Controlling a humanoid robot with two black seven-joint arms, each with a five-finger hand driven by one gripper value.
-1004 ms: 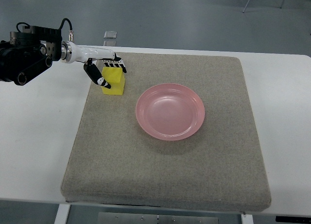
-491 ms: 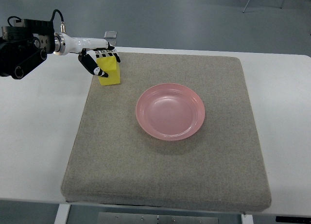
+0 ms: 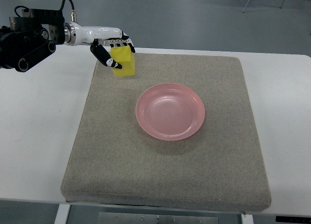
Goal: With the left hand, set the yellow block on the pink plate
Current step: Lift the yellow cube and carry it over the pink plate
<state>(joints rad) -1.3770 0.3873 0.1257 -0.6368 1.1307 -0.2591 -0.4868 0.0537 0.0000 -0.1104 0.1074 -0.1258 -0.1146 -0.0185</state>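
Observation:
My left hand comes in from the upper left and is shut on the yellow block, thumb on its near-left side and fingers over its top. The block is held lifted above the grey mat, near the mat's far left corner. The pink plate lies empty in the middle of the mat, to the lower right of the block and apart from it. The right hand is not in view.
The mat lies on a white table. A small clear object sits at the table's far edge behind the hand. The black arm housing is at the upper left.
The left hand has lifted the yellow block off the mat and carried it to the right, toward the plate.

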